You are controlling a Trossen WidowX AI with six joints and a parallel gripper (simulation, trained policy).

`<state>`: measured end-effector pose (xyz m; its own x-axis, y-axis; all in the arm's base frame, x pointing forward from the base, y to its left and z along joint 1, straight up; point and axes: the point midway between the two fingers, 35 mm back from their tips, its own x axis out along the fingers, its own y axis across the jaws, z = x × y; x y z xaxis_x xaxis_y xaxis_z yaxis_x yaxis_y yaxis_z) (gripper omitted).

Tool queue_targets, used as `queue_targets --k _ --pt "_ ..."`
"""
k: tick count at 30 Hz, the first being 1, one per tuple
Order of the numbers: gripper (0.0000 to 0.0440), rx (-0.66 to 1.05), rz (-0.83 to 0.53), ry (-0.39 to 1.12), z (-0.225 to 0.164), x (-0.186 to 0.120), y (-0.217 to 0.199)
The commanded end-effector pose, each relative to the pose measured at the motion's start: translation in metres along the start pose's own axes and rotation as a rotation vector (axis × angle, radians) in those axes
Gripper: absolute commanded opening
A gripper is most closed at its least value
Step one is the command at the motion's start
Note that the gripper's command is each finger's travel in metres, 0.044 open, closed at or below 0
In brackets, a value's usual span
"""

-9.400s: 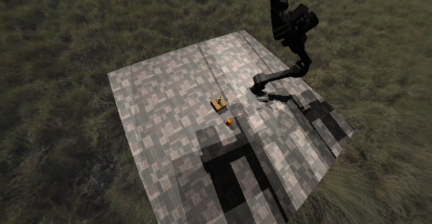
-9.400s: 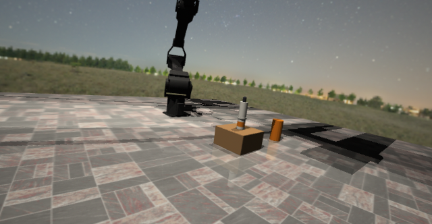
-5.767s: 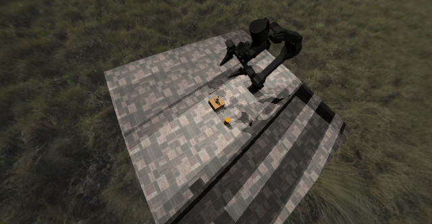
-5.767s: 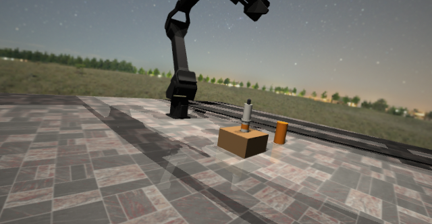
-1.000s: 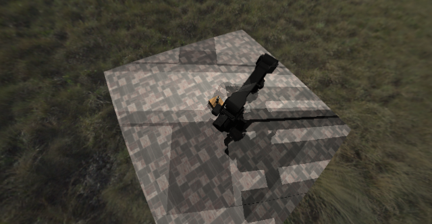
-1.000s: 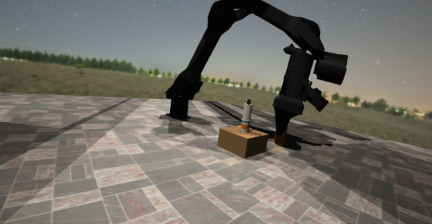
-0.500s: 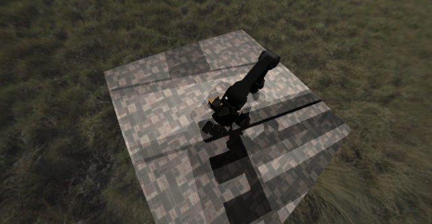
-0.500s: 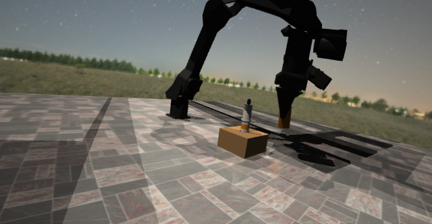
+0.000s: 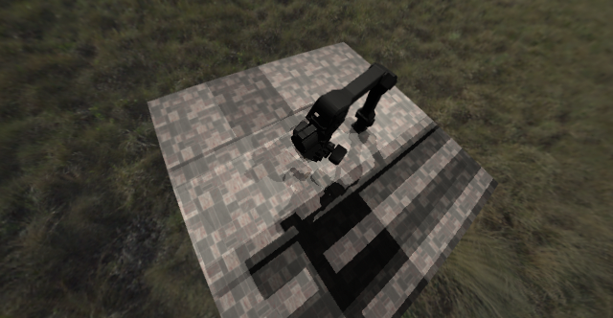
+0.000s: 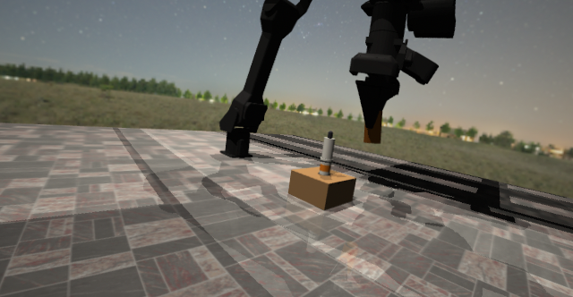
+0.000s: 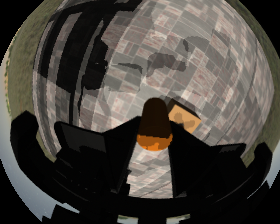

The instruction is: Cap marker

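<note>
My gripper point(image 10: 371, 123) point(image 11: 154, 122) is shut on the orange cap point(image 10: 372, 137) point(image 11: 155, 143), whose lower end sticks out below the fingertips, in shade. The cap hangs upright in the air, clear of the table. The marker point(image 10: 329, 150) stands upright, its dark tip up and bare, in the brown holder block point(image 10: 308, 190) point(image 11: 187, 118). In the exterior view the cap is to the right of the marker, its lower end about level with the marker's tip. In the wrist view the block shows partly behind the cap and right finger. In the top view the arm hides block, marker and cap.
The arm's base point(image 10: 237, 144) stands on the tiled table point(image 9: 230, 179) point(image 10: 89, 248) point(image 11: 206, 65), left of and behind the block in the exterior view. Dark shadows of the arm and broad dark bands cross the tabletop. Grass lies beyond its edges.
</note>
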<state>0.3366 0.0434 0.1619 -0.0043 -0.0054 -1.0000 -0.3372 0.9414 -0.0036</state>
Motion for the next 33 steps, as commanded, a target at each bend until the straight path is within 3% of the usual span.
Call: queue_targets --k 1,18,33 --pt "0.0027 0.011 0.006 -0.001 -0.006 -0.010 -0.008" --pt "0.0000 0.125 0.021 0.039 -0.049 -0.029 -0.057" --pt "0.0000 0.150 0.057 0.082 -0.055 -0.007 -0.061"
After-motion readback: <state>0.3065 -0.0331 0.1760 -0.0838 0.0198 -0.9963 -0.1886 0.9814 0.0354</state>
